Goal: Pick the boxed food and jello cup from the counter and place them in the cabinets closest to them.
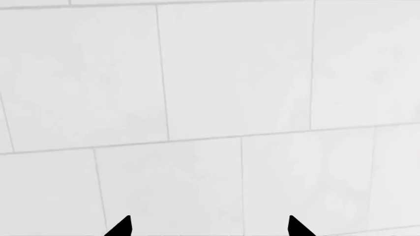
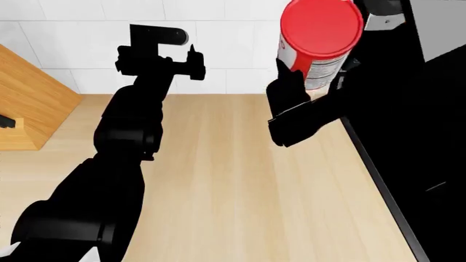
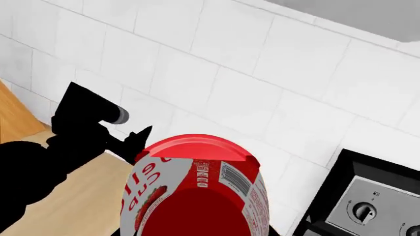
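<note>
I am in the carrying step for the jello cup (image 2: 320, 38): my right claw (image 2: 309, 90) is clamped on it and holds it high above the counter (image 2: 240, 180), near the back corner where the pale wood meets the black stovetop (image 2: 418, 164). The cup is tipped so that its red lid faces my head camera, with the white printed side running down into my grip. My left claw (image 2: 191, 64) hangs empty in front of the tiled wall (image 2: 233, 49), its tips spread apart with nothing between them.

I judge the cup half done: lifted, but not yet in any cabinet. No cabinet shows in any of my views, so the next move calls for raising or turning until I find the nearest door or shelf, then bringing the cup in without knocking it on the frame. The boxed food is not in sight anywhere, so I cannot say where it stands.

The head view gives me both arms, the bare counter and a wooden block (image 2: 33, 112) at the far left. My right wrist view alone shows the cup's label print and barcode, the stove knobs (image 3: 363, 212) beyond it, and my left arm from the side. My left wrist view shows only wall tile and two black tips well apart.
</note>
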